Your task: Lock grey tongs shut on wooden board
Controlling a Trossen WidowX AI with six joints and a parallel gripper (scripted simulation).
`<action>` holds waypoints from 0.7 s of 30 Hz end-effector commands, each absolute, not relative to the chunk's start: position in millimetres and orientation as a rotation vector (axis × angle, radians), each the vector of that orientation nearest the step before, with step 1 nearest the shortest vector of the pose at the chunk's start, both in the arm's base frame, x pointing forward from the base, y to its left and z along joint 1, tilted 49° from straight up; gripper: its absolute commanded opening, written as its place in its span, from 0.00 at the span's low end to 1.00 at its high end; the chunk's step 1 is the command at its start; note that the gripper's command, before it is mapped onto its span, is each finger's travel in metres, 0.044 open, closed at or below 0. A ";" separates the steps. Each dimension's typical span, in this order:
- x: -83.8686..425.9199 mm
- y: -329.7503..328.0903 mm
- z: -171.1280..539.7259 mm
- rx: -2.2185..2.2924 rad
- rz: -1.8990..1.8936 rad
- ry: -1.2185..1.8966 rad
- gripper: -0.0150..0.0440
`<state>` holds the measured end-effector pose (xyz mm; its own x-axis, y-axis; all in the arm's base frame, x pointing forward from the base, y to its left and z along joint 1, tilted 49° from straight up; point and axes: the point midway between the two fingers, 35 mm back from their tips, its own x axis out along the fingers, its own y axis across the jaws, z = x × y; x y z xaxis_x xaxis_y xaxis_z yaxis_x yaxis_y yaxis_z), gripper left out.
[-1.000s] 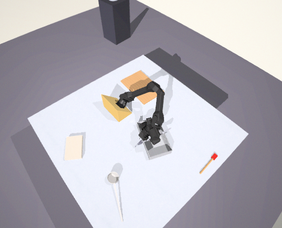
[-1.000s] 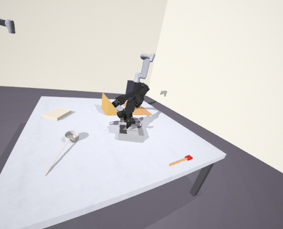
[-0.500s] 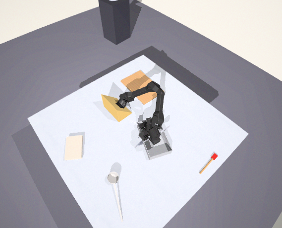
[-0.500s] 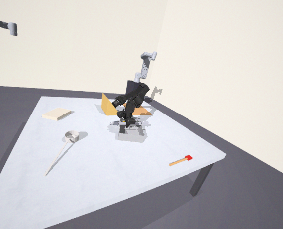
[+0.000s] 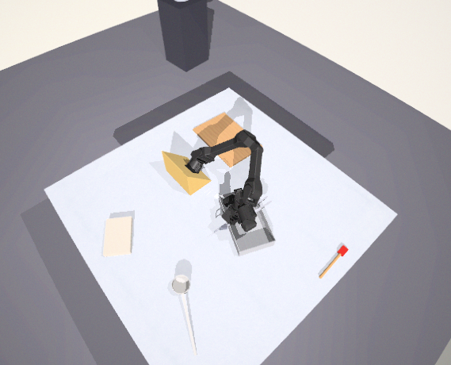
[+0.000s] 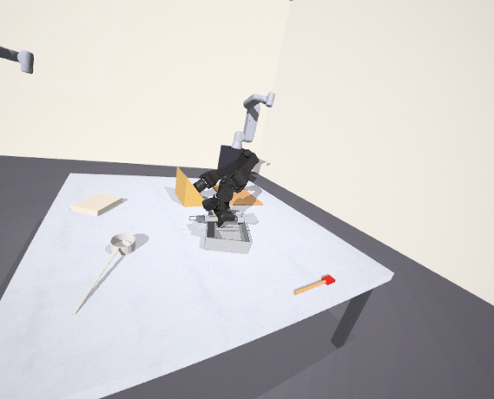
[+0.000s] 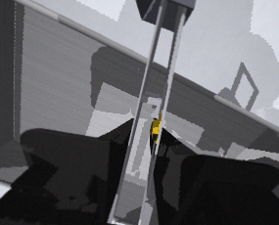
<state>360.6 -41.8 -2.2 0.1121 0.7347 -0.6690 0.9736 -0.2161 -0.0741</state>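
Squeeze step: black gripper nearly shut w/ long grey metal tongs pinched, level over rectangular grey roasting tin; next prob. lift clear of tin, tilt tips up, squeeze fully.

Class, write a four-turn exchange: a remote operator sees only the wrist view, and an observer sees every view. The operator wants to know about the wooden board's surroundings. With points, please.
Operator: My view shows the long grey tongs [image 5: 223,227] [image 6: 211,219] [image 7: 148,73] over the grey rectangular roasting tin [image 5: 256,249] [image 6: 228,245] [image 7: 38,10]. Where is the brown wooden board [image 5: 216,127] [image 6: 246,199]?
Observer: Flat on the table, partly below the raised arm in the top view.
Operator: Is anything standing near it?
Observer: Yes, a yellow wedge-shaped stand [image 5: 190,182] [image 6: 187,192], left of it in the top view.
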 end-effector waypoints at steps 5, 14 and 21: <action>360.9 -41.6 -2.0 2.012 -0.843 1.663 0.30; 360.9 -41.6 -2.0 2.012 -0.843 1.663 0.00; 360.9 -67.1 17.7 2.011 -0.850 1.661 0.00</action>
<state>358.1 -48.1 5.6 0.0912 0.7430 -0.6631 0.9740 -0.2051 -0.0959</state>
